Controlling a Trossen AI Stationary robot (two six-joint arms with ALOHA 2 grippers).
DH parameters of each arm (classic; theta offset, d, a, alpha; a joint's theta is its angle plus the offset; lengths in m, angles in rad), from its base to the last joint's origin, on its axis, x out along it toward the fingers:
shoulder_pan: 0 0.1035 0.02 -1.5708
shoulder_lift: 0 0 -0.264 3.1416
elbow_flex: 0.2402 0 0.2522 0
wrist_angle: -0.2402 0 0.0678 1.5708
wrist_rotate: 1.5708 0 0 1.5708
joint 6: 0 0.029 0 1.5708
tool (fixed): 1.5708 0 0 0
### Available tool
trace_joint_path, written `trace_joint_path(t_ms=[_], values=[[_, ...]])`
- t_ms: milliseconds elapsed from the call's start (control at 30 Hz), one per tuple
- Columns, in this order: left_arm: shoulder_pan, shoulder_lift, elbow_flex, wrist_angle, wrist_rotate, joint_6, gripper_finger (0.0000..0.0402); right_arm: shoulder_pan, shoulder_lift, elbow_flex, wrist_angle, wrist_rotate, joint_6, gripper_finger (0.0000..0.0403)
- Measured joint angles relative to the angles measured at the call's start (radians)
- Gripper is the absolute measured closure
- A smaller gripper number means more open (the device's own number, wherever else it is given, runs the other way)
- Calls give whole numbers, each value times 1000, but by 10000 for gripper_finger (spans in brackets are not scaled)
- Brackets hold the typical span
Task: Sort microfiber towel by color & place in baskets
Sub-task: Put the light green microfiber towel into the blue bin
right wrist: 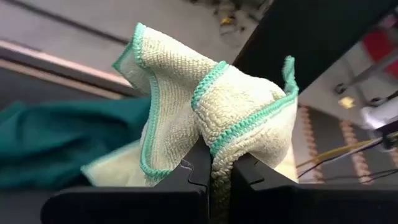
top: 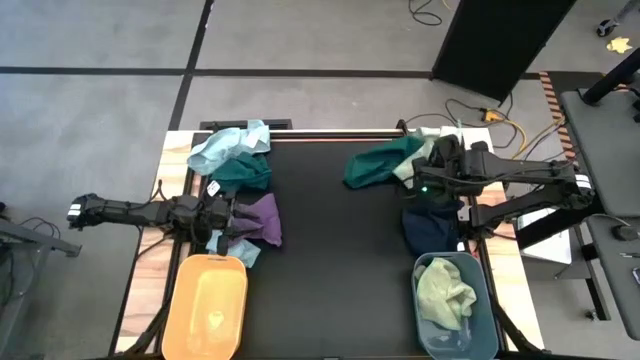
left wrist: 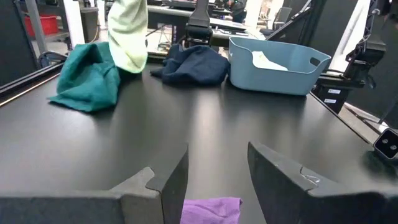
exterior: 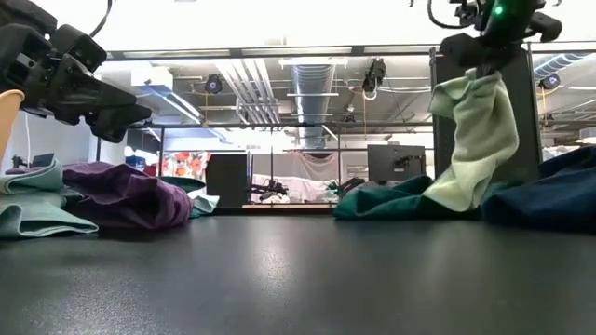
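Pinching the pale yellow-green towel (right wrist: 211, 118), the right claw (right wrist: 211, 171) could drag the dark green towel (exterior: 386, 200) along; the left claw (left wrist: 214, 180) waits spread.

A pale yellow-green microfiber towel with a teal hem (right wrist: 211, 118) hangs pinched in the right hand (right wrist: 214, 171) above a crumpled dark green towel (top: 375, 167); a navy towel (top: 432, 227) lies beside the grey-blue plastic basket (top: 478, 270), which holds another pale towel (top: 445, 292); the orange-yellow basket (top: 208, 305) sits near purple (top: 258, 220), green (top: 240, 172) and light blue (top: 225, 147) towels.
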Motion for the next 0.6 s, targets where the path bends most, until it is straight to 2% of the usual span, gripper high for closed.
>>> trace_joint_path(t_ms=[133,233,300,433,533,600], values=[[0,0,0,0,0,0,251,-20,-1,-10,14,72,-31,390],[0,0,0,0,0,0,251,-19,-3,0,80,25,-119,390],[0,0,0,0,0,0,251,-5,-3,39,132,-86,-209,390],[0,0,0,0,0,0,251,70,-3,179,235,-373,-355,390],[0,0,0,0,0,0,251,134,-4,293,268,-652,-404,390],[0,0,0,0,0,0,251,173,-3,352,265,-862,-369,390]])
